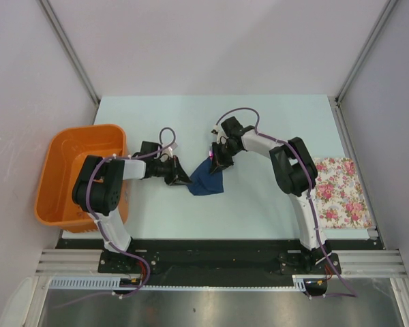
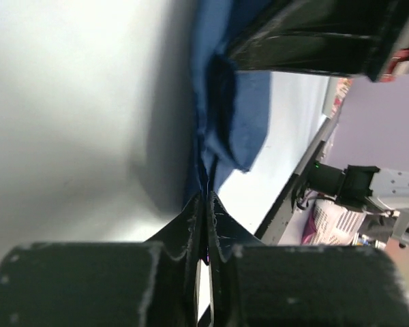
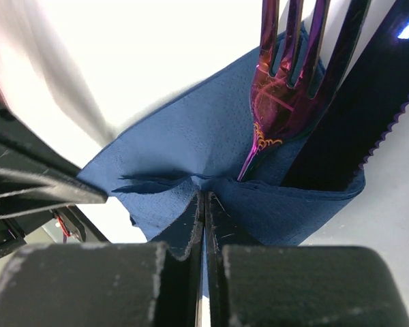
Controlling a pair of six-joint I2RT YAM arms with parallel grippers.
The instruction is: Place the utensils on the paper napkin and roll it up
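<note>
Paper napkin [image 1: 206, 182] is lying bunched at mid-table, wrapping the utensils [image 3: 307, 102]: fork [image 3: 286, 88] and serrated knife [image 3: 358, 116], with their long axes running straight away from the right gripper [image 3: 204, 197], which is pinching the near fold. Left gripper [image 2: 206, 204] is nipping the opposite edge. Pale table [image 1: 273, 122] is carrying an orange bin [image 1: 68, 163] at far left and a floral cloth [image 1: 341, 191] at far right.

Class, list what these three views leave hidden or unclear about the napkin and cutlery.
Right wrist view: the napkin hides the fork's handle; the top edge cuts its tines.
Right wrist view: the knife runs off the top edge.
Top view: the right gripper covers the cutlery, too small to count.
Left wrist view: folded napkin hides all cutlery.
</note>
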